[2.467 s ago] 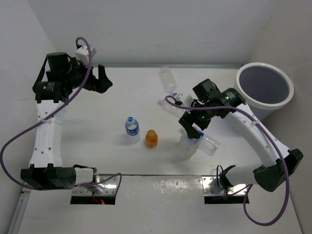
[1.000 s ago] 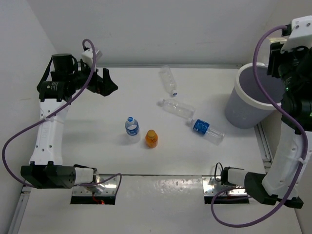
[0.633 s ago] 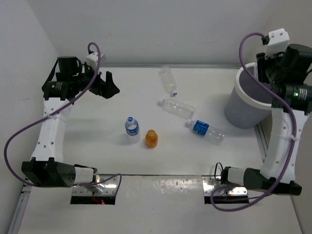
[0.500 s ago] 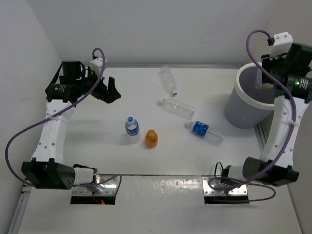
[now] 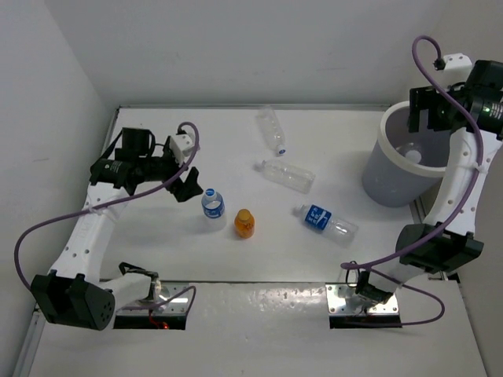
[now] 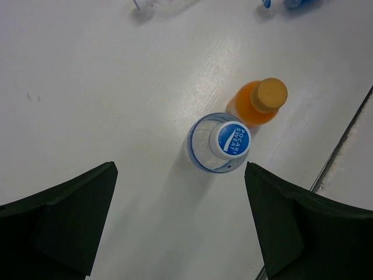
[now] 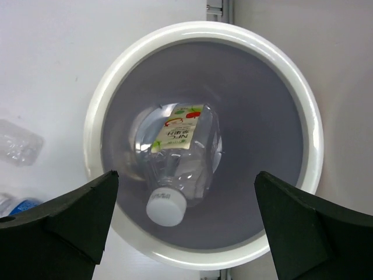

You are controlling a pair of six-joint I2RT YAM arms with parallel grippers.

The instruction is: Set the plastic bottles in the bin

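right wrist view: the bin (image 7: 204, 32) holds one clear bottle (image 7: 180, 146); left fingers (image 6: 64, 217) and right fingers (image 7: 70, 217) spread, empty.

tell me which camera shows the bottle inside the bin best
The right wrist view: it looks straight down into the bin and shows the whole bottle, label and white cap. Top external catches only a pale spot inside the rim. Left wrist misses the bin.
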